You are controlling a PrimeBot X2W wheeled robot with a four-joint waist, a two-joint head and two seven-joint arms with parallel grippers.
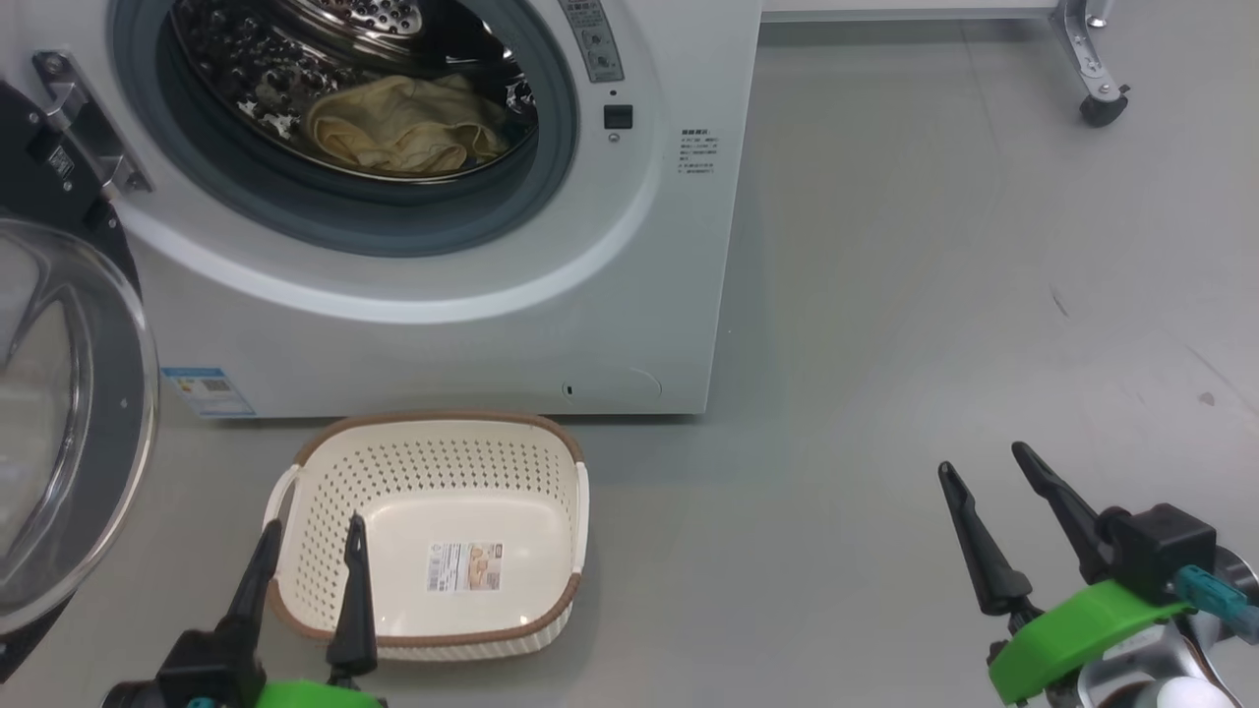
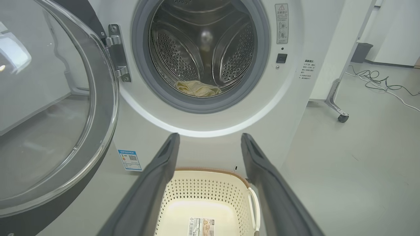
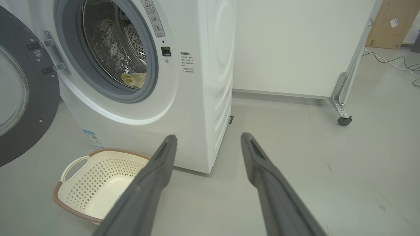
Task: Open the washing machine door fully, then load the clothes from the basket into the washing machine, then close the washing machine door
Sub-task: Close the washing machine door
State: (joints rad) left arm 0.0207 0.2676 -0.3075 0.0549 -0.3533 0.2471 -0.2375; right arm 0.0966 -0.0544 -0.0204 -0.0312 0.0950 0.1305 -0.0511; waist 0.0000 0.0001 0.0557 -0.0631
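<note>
Head view puts my left gripper (image 1: 313, 523) at the lower left, fingers spread wide and holding nothing, tips over the near left rim of the basket (image 1: 433, 419). My right gripper (image 1: 984, 458) hangs wide open too, gripping nothing, over floor (image 1: 885, 295) well to the right. I see the basket sitting on the floor just before the washer (image 1: 443, 334). Clothes (image 1: 403, 126) lie bunched in the drum (image 1: 246, 59). Door (image 1: 89, 423) stands swung open at the left.

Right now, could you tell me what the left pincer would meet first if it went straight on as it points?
Probably the washing machine, on its white front just below the drum; depth is unclear.
</note>
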